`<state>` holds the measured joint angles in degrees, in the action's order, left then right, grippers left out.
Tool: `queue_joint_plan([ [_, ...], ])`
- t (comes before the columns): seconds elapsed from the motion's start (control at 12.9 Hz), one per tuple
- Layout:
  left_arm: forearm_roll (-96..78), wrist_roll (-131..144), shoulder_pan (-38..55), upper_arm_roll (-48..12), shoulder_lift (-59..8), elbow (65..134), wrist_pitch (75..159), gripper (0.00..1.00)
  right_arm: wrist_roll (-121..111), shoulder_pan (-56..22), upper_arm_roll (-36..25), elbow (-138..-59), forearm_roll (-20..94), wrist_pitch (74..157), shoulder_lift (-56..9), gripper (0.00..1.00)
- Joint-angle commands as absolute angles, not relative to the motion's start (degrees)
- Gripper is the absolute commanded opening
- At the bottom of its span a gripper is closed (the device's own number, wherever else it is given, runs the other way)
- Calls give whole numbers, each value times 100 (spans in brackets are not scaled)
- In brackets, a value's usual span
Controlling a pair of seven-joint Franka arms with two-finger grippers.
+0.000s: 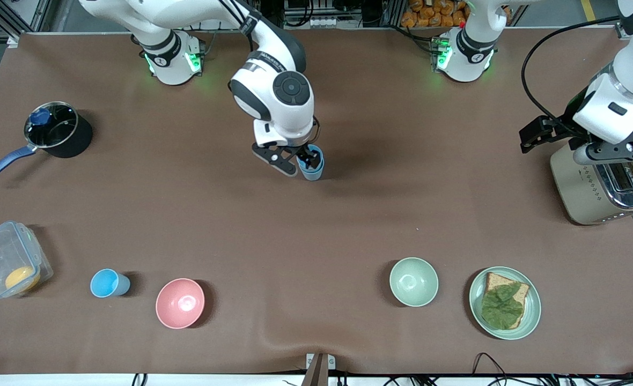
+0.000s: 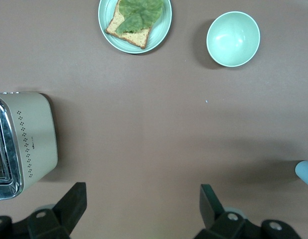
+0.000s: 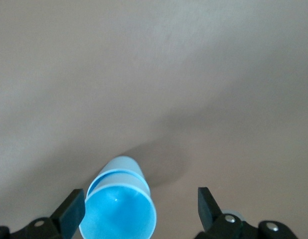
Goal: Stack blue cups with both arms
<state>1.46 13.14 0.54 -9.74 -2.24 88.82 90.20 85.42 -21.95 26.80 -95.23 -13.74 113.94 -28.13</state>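
Observation:
Two nested paler blue cups stand upright mid-table. My right gripper (image 1: 296, 161) is open and above them. In the right wrist view the cups sit between the fingers, close to one finger (image 3: 70, 211) and apart from the other; the gripper's midpoint (image 3: 139, 211) falls on their rim. A bright sky-blue cup (image 1: 109, 283) stands near the front edge, toward the right arm's end, beside the pink bowl (image 1: 180, 303). My left gripper (image 1: 614, 153) waits over the toaster (image 1: 590, 193), open and empty (image 2: 142, 204). The paler cups' edge (image 2: 305, 173) shows in the left wrist view.
A black pot (image 1: 59, 130) with a blue handle and a clear box (image 1: 6, 265) holding something yellow stand toward the right arm's end. A pale green bowl (image 1: 414, 282) and a plate (image 1: 531, 316) with bread and lettuce sit near the front edge.

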Motion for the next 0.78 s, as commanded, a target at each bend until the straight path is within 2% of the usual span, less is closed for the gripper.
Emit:
queue_joint_plan([
  [0.0, 35, 1222, 0, -976, -167, 8877, 9009, 100, 7563, -1655, 2768, -9387, -1450, 11171, -2769, 100],
  [0.47, 53, 1213, 44, -976, -202, 8842, 9018, 100, 3654, -248, 2760, -9457, -1433, 11162, -2567, 100],
  [0.7, 53, 1222, 62, -1002, -193, 8807, 8991, 100, 2683, 253, 2795, -9448, -1380, 10724, -2295, 100],
])
